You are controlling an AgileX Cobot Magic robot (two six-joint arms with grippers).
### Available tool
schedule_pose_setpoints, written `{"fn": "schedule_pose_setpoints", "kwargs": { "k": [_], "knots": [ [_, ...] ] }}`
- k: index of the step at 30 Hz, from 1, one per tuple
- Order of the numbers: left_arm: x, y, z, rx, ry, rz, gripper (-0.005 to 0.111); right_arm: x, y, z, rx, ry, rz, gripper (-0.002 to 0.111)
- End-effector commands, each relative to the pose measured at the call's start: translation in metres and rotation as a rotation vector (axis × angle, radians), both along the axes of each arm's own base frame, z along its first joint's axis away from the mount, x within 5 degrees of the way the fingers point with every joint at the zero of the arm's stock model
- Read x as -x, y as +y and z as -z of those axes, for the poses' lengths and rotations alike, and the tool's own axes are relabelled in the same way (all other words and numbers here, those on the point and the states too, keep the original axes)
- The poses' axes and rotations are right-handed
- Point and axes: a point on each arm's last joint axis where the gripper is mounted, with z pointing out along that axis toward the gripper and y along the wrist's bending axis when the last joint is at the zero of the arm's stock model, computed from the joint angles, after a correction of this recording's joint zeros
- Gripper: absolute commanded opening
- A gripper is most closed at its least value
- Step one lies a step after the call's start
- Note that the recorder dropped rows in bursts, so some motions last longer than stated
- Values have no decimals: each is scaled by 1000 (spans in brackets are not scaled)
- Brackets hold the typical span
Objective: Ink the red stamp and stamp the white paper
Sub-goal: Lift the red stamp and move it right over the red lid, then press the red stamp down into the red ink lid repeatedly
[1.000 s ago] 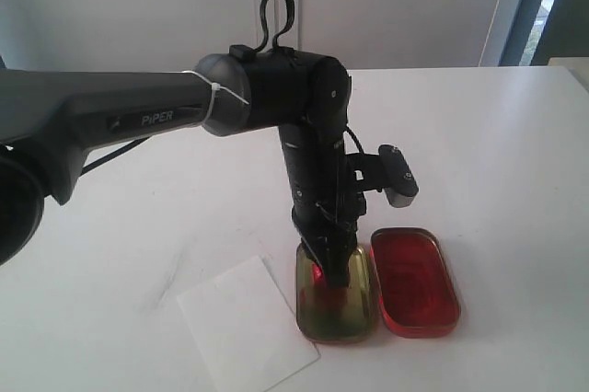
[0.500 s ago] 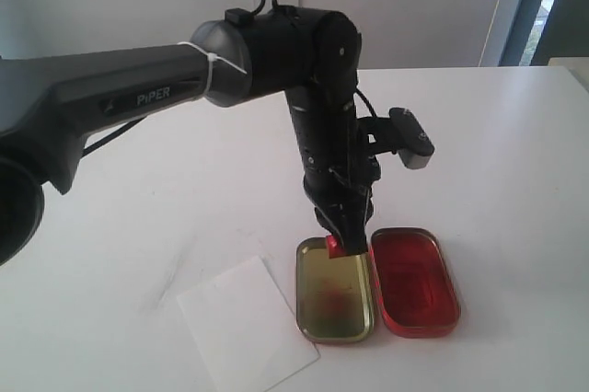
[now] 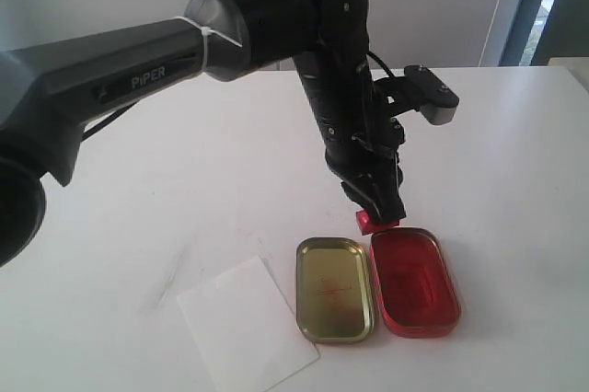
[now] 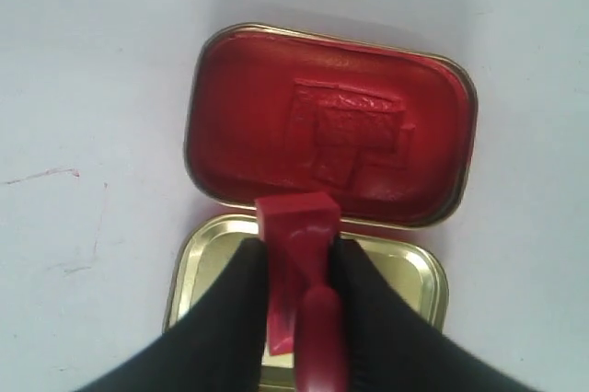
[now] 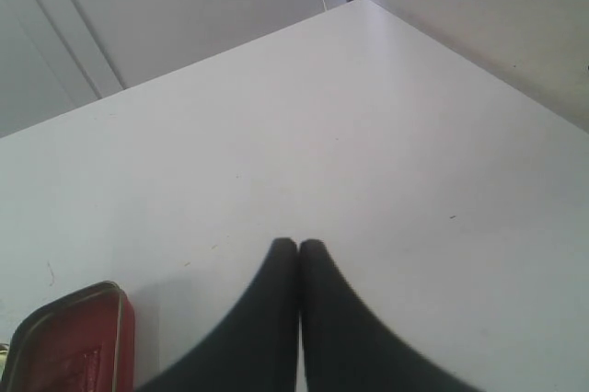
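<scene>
Red stamp (image 4: 296,237) clamped by handle in left gripper (image 4: 302,256), jaws partway closed on it, block end down, clear of table (image 3: 184,180). Exterior view: stamp (image 3: 365,220) hangs just above far corner of ink pad tin (image 3: 414,280), gold lid (image 3: 333,289) beside tin, white paper (image 3: 244,323) flat beside lid. Only left wrist view shows square dent pressed into ink pad (image 4: 331,125); paper out of its frame. Right wrist view: right gripper (image 5: 299,249) closed, fingertips touching, empty, above bare table.
</scene>
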Motion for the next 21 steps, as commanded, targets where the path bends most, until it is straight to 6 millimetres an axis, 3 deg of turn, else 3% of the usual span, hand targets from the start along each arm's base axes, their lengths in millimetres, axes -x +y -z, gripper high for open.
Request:
{"fn": "schedule_pose_setpoints", "kwargs": {
  "k": [1,10,21],
  "knots": [
    [3,0,3,-27,65,-17,0,0,0,1,4,-8,-3,0],
    [8,-15,19,-10,97,-23,0,0,0,1,4,-8,-3,0],
    [16,-33,23,51,78,-92,0,0,0,1,4,-8,-3,0]
  ]
}}
